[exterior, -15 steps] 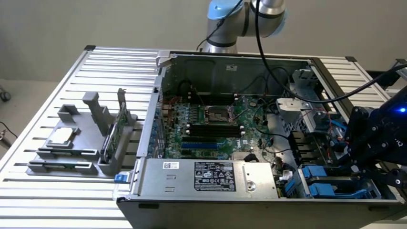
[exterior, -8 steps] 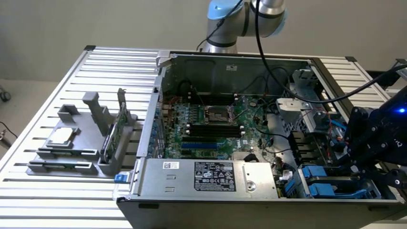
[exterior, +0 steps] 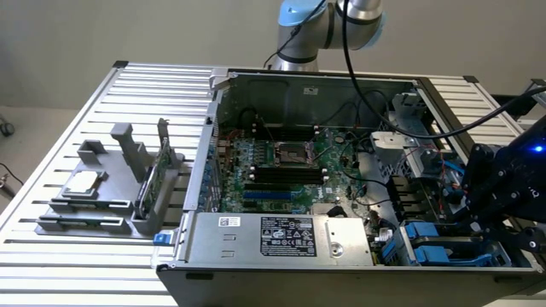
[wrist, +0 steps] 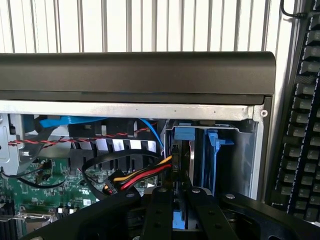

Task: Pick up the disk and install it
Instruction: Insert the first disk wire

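Closest in, end effector (wrist: 180, 207) opening at the disk (wrist: 181, 167), edge-on with a strip of blue rail showing between the black fingers. From the exterior view, placed over the drive bays at about 4 o'clock of the open computer case (exterior: 256, 272). Probably letting go after insertion, judging by the opening jaws. Best done by holding the disk square to the bay guides, travelling straight along them, and pressing evenly without twist. Worth minding: red, yellow and black power cable (wrist: 142, 176) just beside the disk's edge, easy to pinch. Next out, blue carrier (wrist: 214, 150) near the disk. Then the black case rim (wrist: 140, 75), and farthest, slatted surface (wrist: 100, 25) and a keyboard (wrist: 302, 125).
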Tool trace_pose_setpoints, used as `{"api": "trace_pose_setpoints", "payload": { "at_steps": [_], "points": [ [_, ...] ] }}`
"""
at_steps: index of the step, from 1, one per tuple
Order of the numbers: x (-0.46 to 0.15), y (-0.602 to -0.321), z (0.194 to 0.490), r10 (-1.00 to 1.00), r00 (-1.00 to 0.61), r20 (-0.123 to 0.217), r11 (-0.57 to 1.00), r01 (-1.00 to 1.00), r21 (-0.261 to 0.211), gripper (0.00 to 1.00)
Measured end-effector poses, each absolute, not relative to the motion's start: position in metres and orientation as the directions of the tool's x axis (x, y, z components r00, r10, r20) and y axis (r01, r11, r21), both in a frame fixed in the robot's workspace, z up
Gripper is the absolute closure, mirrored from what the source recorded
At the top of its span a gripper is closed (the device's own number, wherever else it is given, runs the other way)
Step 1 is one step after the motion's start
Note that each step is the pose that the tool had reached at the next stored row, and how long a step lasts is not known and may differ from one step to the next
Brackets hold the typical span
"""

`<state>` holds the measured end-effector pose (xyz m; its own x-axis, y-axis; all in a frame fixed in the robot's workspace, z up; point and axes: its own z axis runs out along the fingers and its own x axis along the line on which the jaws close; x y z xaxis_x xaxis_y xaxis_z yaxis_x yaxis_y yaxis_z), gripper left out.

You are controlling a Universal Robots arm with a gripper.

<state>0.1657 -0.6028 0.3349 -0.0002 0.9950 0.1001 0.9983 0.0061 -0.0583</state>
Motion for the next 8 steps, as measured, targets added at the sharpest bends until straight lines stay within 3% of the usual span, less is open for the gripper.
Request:
{"api": "trace_pose_setpoints", "payload": {
  "at_steps": [8],
  "points": [
    [0.1673, -0.6028, 0.3343, 0.995, 0.0, 0.1, 0.006, 0.998, -0.058, 0.83]
  ]
}}
